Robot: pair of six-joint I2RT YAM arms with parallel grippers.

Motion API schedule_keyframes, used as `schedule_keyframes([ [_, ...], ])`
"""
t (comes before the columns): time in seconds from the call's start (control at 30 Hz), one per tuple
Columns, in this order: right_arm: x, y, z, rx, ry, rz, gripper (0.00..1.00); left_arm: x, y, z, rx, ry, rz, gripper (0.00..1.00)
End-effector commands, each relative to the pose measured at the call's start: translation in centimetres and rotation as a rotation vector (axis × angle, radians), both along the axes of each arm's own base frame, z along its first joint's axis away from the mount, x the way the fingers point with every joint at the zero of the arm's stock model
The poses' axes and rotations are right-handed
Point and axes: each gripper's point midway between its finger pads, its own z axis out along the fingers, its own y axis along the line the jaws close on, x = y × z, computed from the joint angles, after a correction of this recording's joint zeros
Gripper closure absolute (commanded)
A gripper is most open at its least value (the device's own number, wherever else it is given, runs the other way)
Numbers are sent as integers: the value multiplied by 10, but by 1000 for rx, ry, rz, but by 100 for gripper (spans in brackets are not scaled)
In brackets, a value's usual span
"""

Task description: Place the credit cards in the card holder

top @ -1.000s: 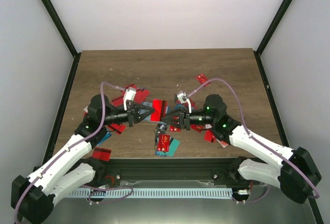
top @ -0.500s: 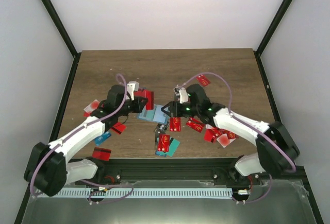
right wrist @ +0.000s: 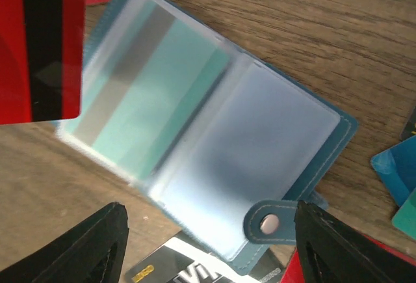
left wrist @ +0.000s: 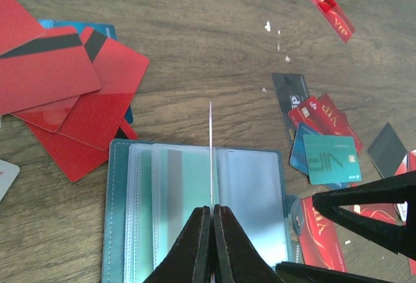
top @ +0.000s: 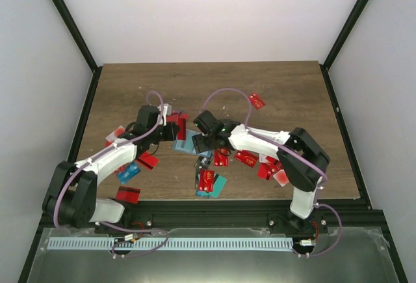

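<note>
While edge-on over the card holder (left wrist: pixel 247 192), red card (right wrist: pixel 52 36) in left end effector (left wrist: pixel 212 206); right end effector (right wrist: pixel 209 211) wide.

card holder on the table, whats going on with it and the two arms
The card holder lies open on the table. The left gripper is shut on a red card held on edge over its clear sleeves. The right gripper hovers open by its clasp. Other cards lie loose around.
</note>
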Motion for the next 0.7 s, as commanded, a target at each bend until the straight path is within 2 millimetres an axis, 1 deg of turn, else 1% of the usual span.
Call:
schedule_keyframes([
  [0.0,12,-19,-7,-181,-67,-50,28,7,-8,4,-30,-11,-45,96],
  [0.1,12,-22,-15,-207,-71,-52,30,6,-13,3,-48,-2,-70,96],
  [0.2,13,-26,-19,-241,-81,-62,36,3,-20,0,-79,14,-106,96],
  [0.33,16,-33,-21,-270,-104,-80,50,1,-28,-7,-108,38,-145,96],
  [0.43,16,-38,-19,-280,-118,-90,66,1,-31,-15,-112,63,-156,96],
  [0.53,14,-37,-19,-263,-119,-86,79,2,-35,-21,-125,81,-164,96],
  [0.67,11,-34,-27,-243,-95,-78,93,4,-38,-28,-142,103,-159,96],
])
